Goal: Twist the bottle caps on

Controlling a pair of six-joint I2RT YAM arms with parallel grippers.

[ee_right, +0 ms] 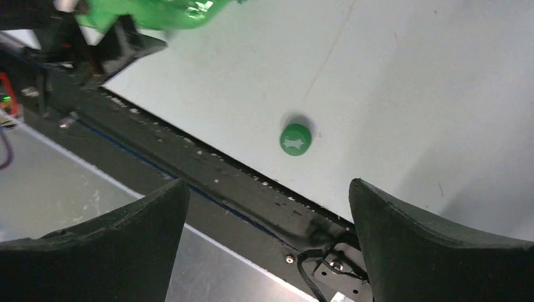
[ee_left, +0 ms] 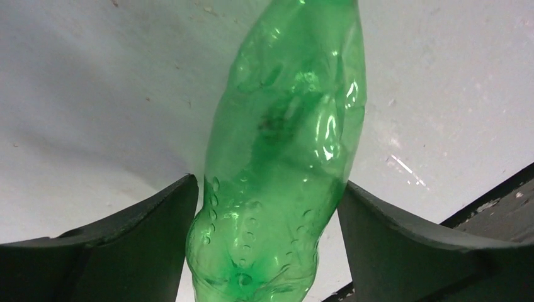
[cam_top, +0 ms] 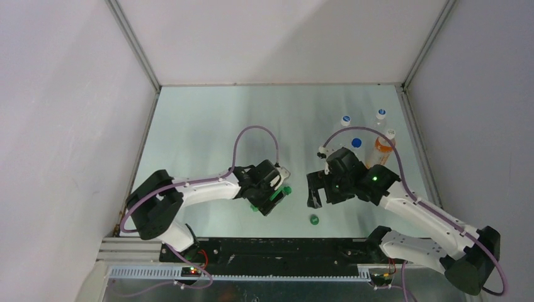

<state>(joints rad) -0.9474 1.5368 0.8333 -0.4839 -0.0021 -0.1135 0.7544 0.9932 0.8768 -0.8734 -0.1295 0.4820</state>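
My left gripper (cam_top: pixel 276 192) is shut on a green plastic bottle (ee_left: pixel 283 145), held tilted low over the table; the fingers press its dimpled lower body in the left wrist view. The green cap (cam_top: pixel 313 219) lies loose on the table near the front edge. It also shows in the right wrist view (ee_right: pixel 295 139), ahead of my right gripper (ee_right: pixel 267 182), which is open and empty. In the top view the right gripper (cam_top: pixel 315 192) hangs just above and behind the cap. A solid blue cap (cam_top: pixel 356 143) and a white-and-blue cap (cam_top: pixel 345 121) sit at the back right.
An orange-filled bottle (cam_top: pixel 382 151) with a plain white cap stands at the back right, beside another white-and-blue-topped bottle (cam_top: pixel 381 114). The black front rail (ee_right: pixel 208 182) runs close to the green cap. Grey walls enclose the table on three sides.
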